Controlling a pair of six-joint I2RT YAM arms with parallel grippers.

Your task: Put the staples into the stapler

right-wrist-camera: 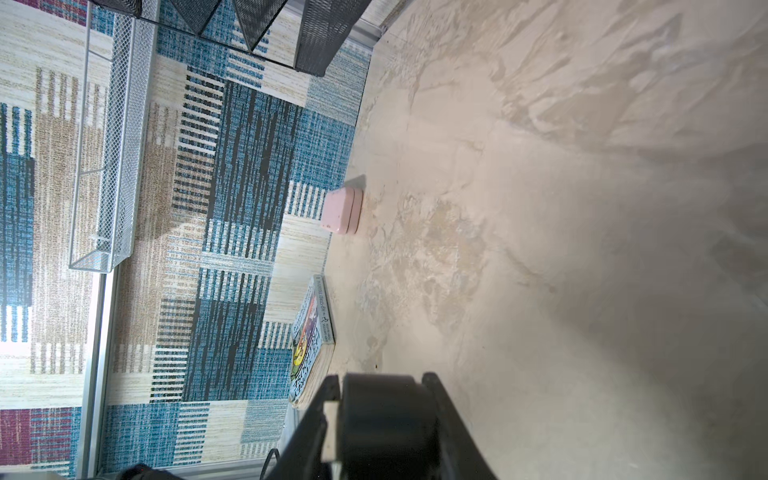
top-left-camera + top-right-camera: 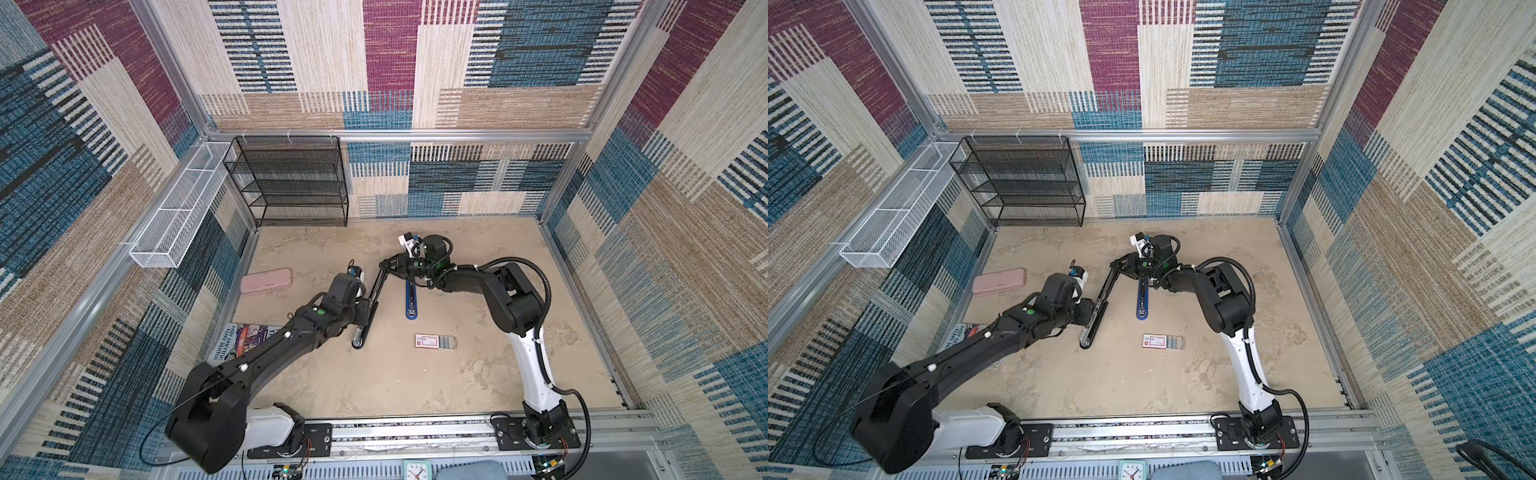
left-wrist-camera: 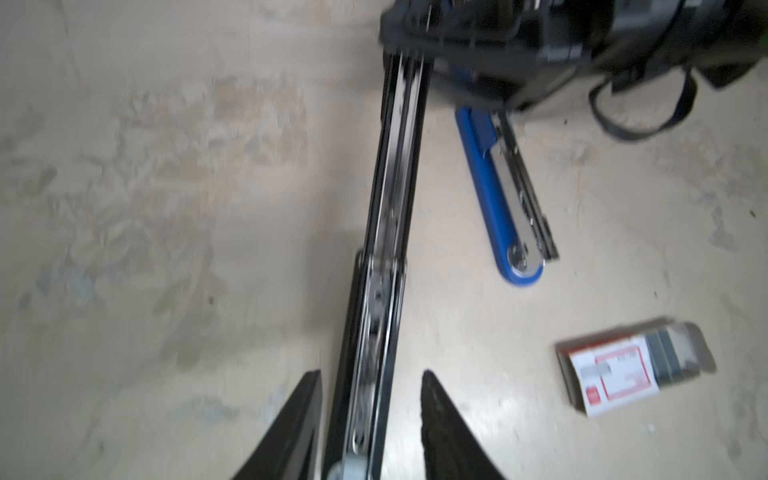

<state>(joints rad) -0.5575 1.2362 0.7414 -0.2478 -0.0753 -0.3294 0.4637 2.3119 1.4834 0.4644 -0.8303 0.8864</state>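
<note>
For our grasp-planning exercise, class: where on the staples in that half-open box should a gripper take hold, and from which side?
Grip the grey staples where their tray sticks out of the white box, coming from straight above. The tray lies flat, open side up, so only the tops are exposed; the box covers the rest, and the tray's walls likely block a sideways approach.

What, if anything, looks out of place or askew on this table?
The black stapler is opened out nearly straight, its end held by the right gripper; a separate blue one lies on the table. The tray of staples sits partly slid out of the white box. Nothing looks spilled or broken.
</note>
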